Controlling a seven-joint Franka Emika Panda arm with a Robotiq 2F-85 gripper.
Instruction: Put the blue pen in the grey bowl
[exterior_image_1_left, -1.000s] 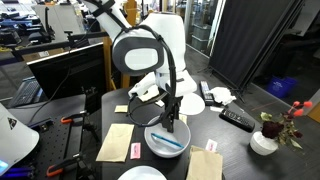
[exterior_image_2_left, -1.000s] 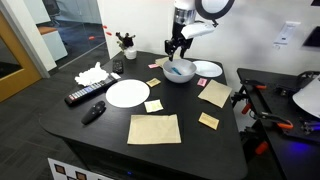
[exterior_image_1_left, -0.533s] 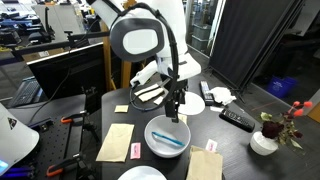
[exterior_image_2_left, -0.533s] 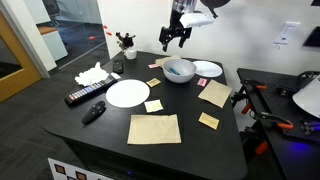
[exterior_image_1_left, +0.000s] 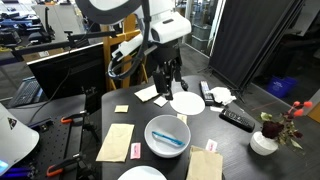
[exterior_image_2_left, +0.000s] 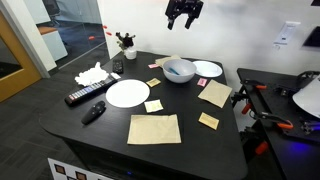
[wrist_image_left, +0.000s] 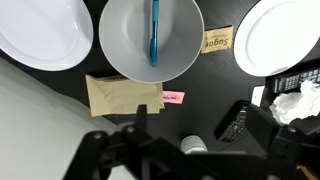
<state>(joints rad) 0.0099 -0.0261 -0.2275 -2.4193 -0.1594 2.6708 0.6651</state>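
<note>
Pen (wrist_image_left: 154, 30), blue and thin, lies inside the grey bowl (wrist_image_left: 118, 50). In the wrist view we see it straight, running from near the rim toward the bottom. The bowl stands on the black table (exterior_image_2_left: 105, 130), and in the wrist view it sits between a white plate (wrist_image_left: 45, 30) on one side and a second white plate (wrist_image_left: 285, 35) on the other. The gripper (exterior_image_2_left: 184, 14) hangs high above the table, well apart from the bowl. In both exterior views we see its fingers spread wide with nothing between them. Near the bowl we find a yellow packet (wrist_image_left: 217, 42) with the word Sugar, and a brown napkin (wrist_image_left: 120, 95) with a pink packet (wrist_image_left: 173, 97) just beside its end. A black remote (exterior_image_2_left: 82, 96) lies well apart from the bowl.
</note>
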